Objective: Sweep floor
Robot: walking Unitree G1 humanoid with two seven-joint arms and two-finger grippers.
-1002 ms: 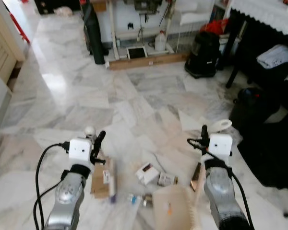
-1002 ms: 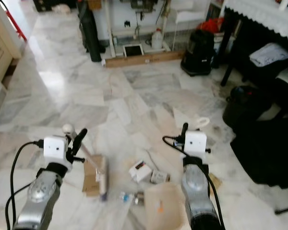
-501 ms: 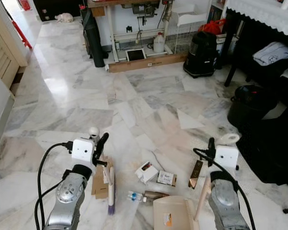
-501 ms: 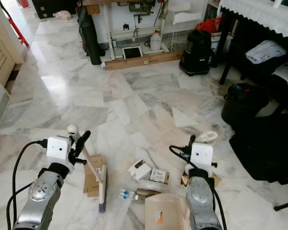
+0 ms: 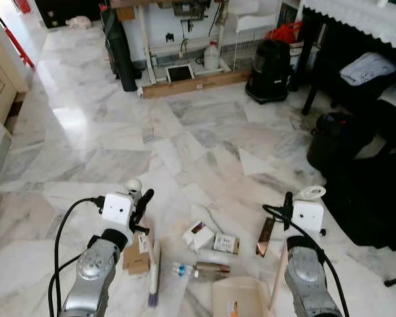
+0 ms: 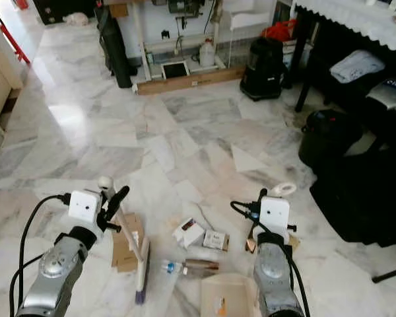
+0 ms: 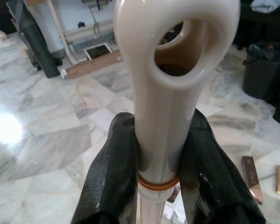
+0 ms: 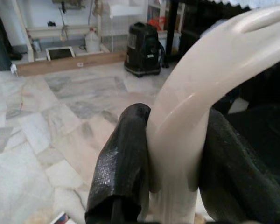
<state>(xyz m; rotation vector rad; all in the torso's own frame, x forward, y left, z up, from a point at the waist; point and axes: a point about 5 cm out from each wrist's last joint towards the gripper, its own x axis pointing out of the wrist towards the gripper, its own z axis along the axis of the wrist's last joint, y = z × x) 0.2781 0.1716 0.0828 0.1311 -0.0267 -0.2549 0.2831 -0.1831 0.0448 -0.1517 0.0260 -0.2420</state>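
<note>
With the left gripper [image 7: 158,163] clamped on the broom [image 6: 140,264] handle and the right gripper [image 8: 172,154] gripping the dustpan [image 5: 241,298] handle, litter lies between them. Risk: small boxes [image 5: 199,236] and a bottle [image 5: 198,269] may roll past the pan's lip.

Silver arms [image 5: 92,274], black cables, claws
</note>
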